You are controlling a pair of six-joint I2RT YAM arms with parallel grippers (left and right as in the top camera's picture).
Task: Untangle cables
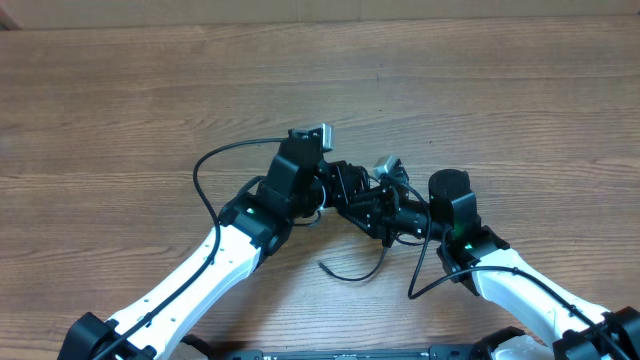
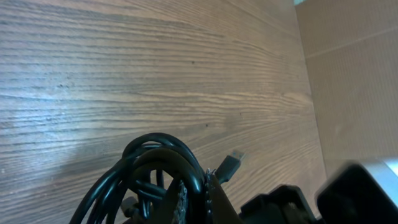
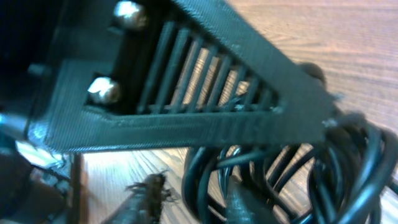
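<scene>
The cables (image 1: 362, 197) are a small black knot at the table's middle, held up between both arms. My right arm's silvery wrist camera sticks out at its far side, and one loose end (image 1: 352, 274) trails on the wood toward me. My left gripper (image 1: 345, 188) is shut on one strand; in the left wrist view the jaws (image 2: 198, 198) pinch it, the cable loops (image 2: 155, 163) fan out left and a plug (image 2: 229, 165) lies beyond. My right gripper (image 1: 386, 212) meets the knot from the right. Its fingers (image 3: 198, 202) stand apart, several cable strands (image 3: 208, 177) between them, bare table beside the left finger (image 3: 148, 198).
The left gripper's ribbed black finger (image 3: 205, 118) fills the top of the right wrist view, very close. Thicker arm wires (image 1: 203, 175) (image 1: 420, 272) loop out by the left arm and the right arm. A cardboard wall (image 2: 354, 81) borders the table's far side.
</scene>
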